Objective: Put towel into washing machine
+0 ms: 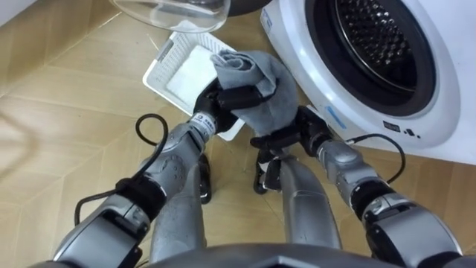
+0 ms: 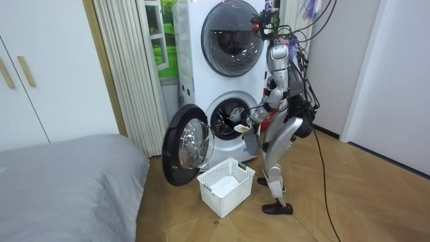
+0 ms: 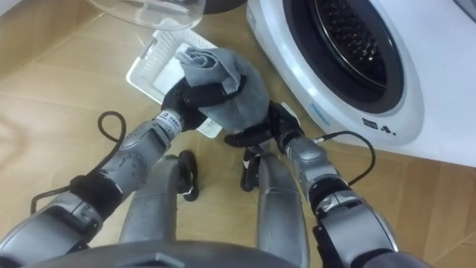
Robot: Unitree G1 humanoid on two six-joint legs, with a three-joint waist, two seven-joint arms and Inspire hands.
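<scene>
My left hand holds a grey towel [image 1: 260,85] bunched up in front of the lower washing machine [image 1: 446,89]. My left hand [image 1: 232,99] has its fingers curled round the towel's left side. My right hand [image 1: 281,138] is open at its lower edge, not yet gripping the cloth. The towel hangs just left of the round drum opening [image 1: 375,37] and outside it, over the floor. In the room view I stand bent slightly forward at the lower machine, the towel [image 2: 250,139] dangling before me.
A white laundry basket [image 1: 172,63] stands on the wooden floor to the towel's left, below the open glass door [image 1: 171,13]. In the room view the door [image 2: 183,144] swings out to the room view's left, with a grey bed [image 2: 67,175] beyond it.
</scene>
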